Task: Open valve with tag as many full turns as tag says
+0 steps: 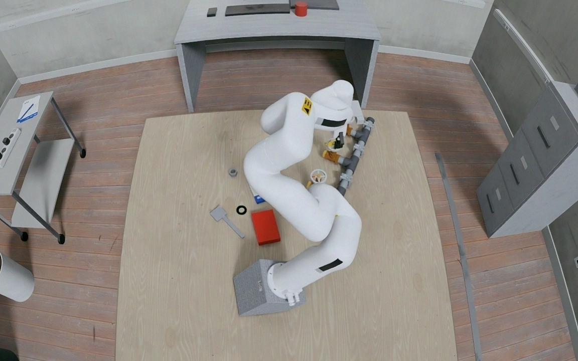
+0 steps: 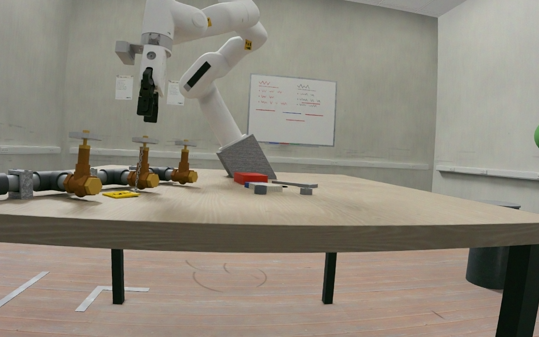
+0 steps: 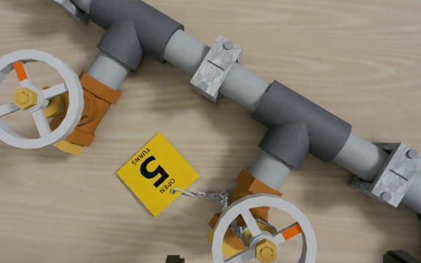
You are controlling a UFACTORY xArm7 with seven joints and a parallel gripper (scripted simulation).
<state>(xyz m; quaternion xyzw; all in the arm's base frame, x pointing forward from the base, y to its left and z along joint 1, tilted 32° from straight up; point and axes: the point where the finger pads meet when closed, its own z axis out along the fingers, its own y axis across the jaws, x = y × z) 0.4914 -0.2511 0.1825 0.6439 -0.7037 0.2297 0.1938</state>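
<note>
Three brass valves with white handwheels stand on a grey pipe run (image 3: 254,88) at the table's far side. The middle valve (image 2: 144,163) carries a chain (image 3: 205,194) to a yellow tag (image 3: 157,174) lying flat on the table and reading "OPEN 5 TURNS". Its handwheel (image 3: 264,231) shows an orange spoke. A second valve's handwheel (image 3: 31,98) is at the left of the wrist view. My gripper (image 2: 147,113) is open and empty, hanging well above the tagged valve's handwheel (image 2: 144,140). Only its dark fingertips show at the bottom edge of the wrist view.
A red block (image 1: 265,226), a blue-edged flat piece (image 1: 259,198), a grey flat tool (image 1: 226,219), a black ring (image 1: 240,207) and a small grey cylinder (image 1: 232,171) lie on the table left of my arm. My base (image 1: 259,287) stands near the front edge.
</note>
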